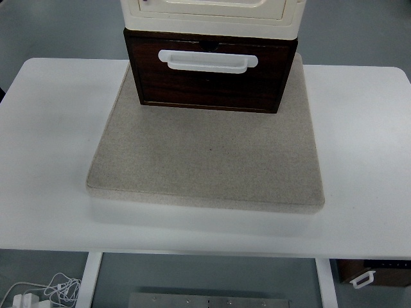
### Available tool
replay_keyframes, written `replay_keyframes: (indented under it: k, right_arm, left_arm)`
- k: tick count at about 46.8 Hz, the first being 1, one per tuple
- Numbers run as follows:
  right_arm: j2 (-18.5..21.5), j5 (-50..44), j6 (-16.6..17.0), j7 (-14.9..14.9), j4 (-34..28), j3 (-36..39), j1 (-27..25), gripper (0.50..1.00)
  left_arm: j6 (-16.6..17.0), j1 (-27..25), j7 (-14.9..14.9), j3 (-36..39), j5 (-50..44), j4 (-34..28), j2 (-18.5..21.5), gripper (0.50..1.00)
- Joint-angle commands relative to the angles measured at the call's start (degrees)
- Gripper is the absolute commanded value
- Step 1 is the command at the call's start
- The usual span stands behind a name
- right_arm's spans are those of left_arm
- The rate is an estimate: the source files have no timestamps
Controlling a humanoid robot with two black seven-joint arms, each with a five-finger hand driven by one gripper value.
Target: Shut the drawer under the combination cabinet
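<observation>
Drawer [209,76]: dark wood, white handle [207,61], under cream cabinet [212,14] at counter [51,128] far edge, on grey mat [205,167].
Hands: neither visible; state cannot be told.
Risk: off-centre push could slide cabinet across mat.

The drawer [210,80] front looks like dark wood with a visible grain and a slight sheen; its handle [207,61] looks like smooth white plastic; the cabinet [212,14] above looks like cream plastic, smooth and faintly glossy; the mat [205,160] beneath is beige, speckled and matt, with a rough, cloth-like or foam-like surface; the bench [58,128] top is white, smooth and matt.
</observation>
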Motion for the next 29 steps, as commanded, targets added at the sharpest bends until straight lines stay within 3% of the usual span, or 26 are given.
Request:
replay_keyframes:
  k: [1,10,29]
  right_arm:
    - [0.0,0.0,0.1,0.0,0.0,0.0,-0.1,0.954]
    - [0.0,0.1,0.1,0.0,0.0,0.0,-0.1,0.952]
    - [0.0,0.1,0.1,-0.1,0.0,0.3,-0.1,0.952]
  left_arm:
    - [-1.0,1.5,-0.1,0.0,-0.7,0.1,-2.7,1.0]
    - [-3.4,3.6,-1.0,0.0,-0.7,0.2,-7.8,1.0]
    - [-4.4,4.0,-4.1,-0.1,-0.8,2.3,-11.9,1.0]
